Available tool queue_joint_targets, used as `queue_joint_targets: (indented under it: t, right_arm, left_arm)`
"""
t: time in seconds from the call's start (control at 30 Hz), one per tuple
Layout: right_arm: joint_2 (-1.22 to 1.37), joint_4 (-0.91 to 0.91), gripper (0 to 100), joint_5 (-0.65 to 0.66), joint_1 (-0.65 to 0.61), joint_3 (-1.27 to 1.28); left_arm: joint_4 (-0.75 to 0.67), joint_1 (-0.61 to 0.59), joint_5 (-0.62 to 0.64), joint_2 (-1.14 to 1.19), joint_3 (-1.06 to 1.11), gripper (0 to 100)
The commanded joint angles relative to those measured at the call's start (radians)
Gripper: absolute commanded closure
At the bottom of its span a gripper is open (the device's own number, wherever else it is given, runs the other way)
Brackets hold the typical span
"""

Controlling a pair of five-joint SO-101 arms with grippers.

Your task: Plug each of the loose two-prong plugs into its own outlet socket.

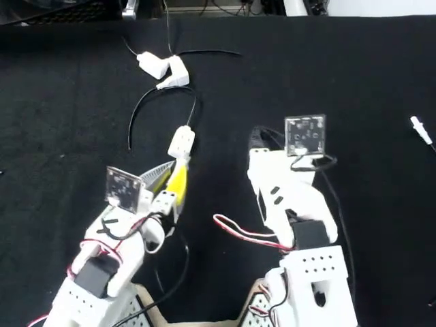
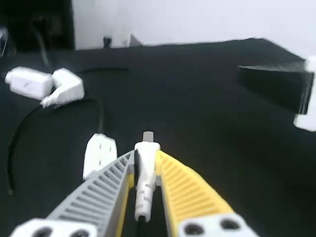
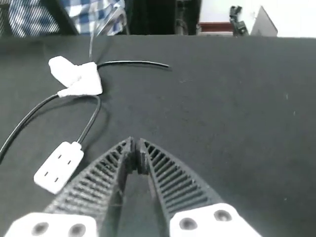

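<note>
While a white two-prong plug (image 2: 147, 148) is clamped in the left hand (image 2: 146, 168), insertion is pending.
Alignment with the nearby white plastic socket (image 2: 100, 154) is likely needed.

The bench (image 1: 368, 82) is black and matte right across. Past its far edge, the right wrist view takes in blue-and-white checked fabric (image 3: 29, 17) and a small dark object (image 3: 237, 15). The left wrist view has a white wall (image 2: 197, 19) behind the bench. A dark slatted crate (image 1: 61, 10) sits at the far left corner.
</note>
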Motion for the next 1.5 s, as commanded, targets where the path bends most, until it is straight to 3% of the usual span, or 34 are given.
queue_joint_targets:
  t: [0.0, 0.23, 0.5, 0.63, 0.9, 1.13, 1.3, 1.47]
  right_arm:
    - [0.005, -0.109, 98.4, -0.058, 0.038, 0.059]
    - [0.007, -0.219, 98.3, -0.078, 0.046, 0.153]
    - [0.028, -0.226, 98.3, -0.075, 0.048, 0.16]
    - [0.159, -0.313, 96.4, -0.075, 0.049, 0.142]
    - [0.608, -0.324, 95.9, -0.126, 0.118, -0.108]
    - [0.765, -0.233, 95.9, -0.155, 0.146, -0.251]
    - [0.771, -0.238, 95.8, -0.15, 0.143, -0.255]
    - [0.774, -0.258, 95.7, -0.149, 0.141, -0.254]
  left_arm:
    - [0.068, -0.036, 0.057, -0.009, -0.104, 97]
    - [-0.021, -0.147, 0.126, 0.064, -0.13, 97]
    - [-0.115, -0.268, 0.155, 0.649, -0.387, 97]
    - [-0.08, -0.265, 0.238, 0.947, -0.596, 97]
    - [0.198, -0.24, 0.393, 1.364, -0.997, 97]
    - [0.212, -0.222, 0.531, 1.556, -1.155, 97]
    - [0.213, -0.226, 0.712, 1.625, -1.202, 97]
    - [0.224, -0.223, 0.74, 1.631, -1.207, 97]
